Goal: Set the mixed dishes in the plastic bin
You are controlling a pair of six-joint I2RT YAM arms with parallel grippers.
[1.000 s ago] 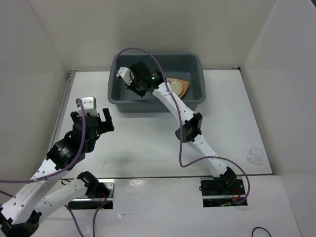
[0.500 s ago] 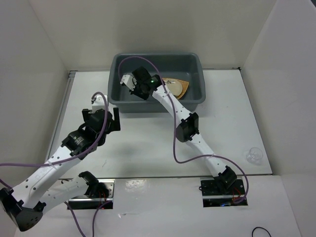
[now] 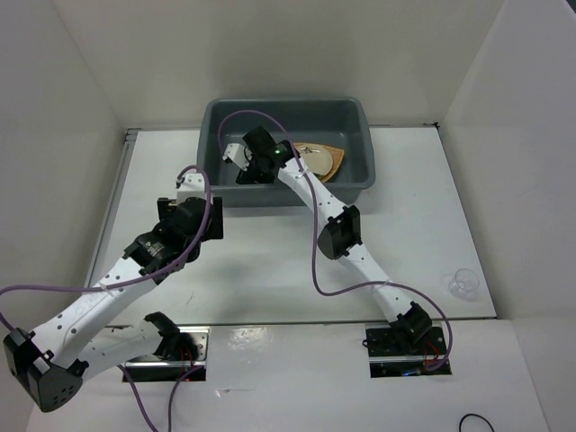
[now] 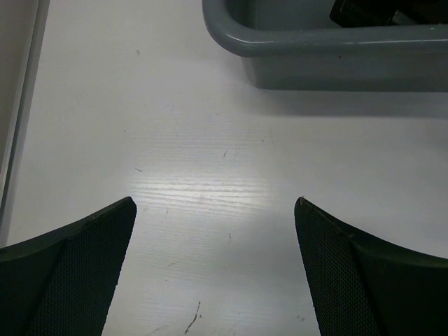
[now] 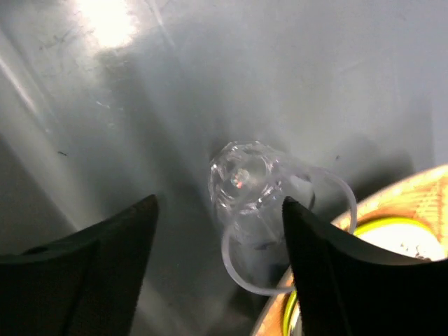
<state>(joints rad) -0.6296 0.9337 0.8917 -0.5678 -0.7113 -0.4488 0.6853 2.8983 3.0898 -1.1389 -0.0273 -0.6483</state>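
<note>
Looking at the right gripper (image 5: pixel 218 210) first: its jaws are spread, a dark finger on either side, and nothing is pinched between them. Right below that gap lies the clear cup (image 5: pixel 245 182), tipped on its side on the grey floor of the plastic bin (image 5: pixel 210 77), base toward the camera and open mouth resting against the edge of the woven basket tray (image 5: pixel 420 192). My read is that this is the letting-go of the cup. To finish it cleanly, the arm wants to rise straight up with the fingers held wide, since a sideways drift could catch the rim and set that light, round cup rolling. The cup itself is thin and see-through with a ribbed bottom, easy to lose against the grey. Beside it, the lime-green plate (image 5: pixel 378 224) shows only a bright rim sitting on the orange-tan tray, and whether the cream-gold plate is in there too I cannot tell from the glare. Farther out, the left gripper (image 4: pixel 213 203) hangs with its fingers wide apart and empty over the white table (image 4: pixel 196 140), just beside the bin's near-left corner. Way off by the table's right edge stands a second clear cup (image 3: pixel 463 282), well apart from the bin and, I'd say, next in line.
</note>
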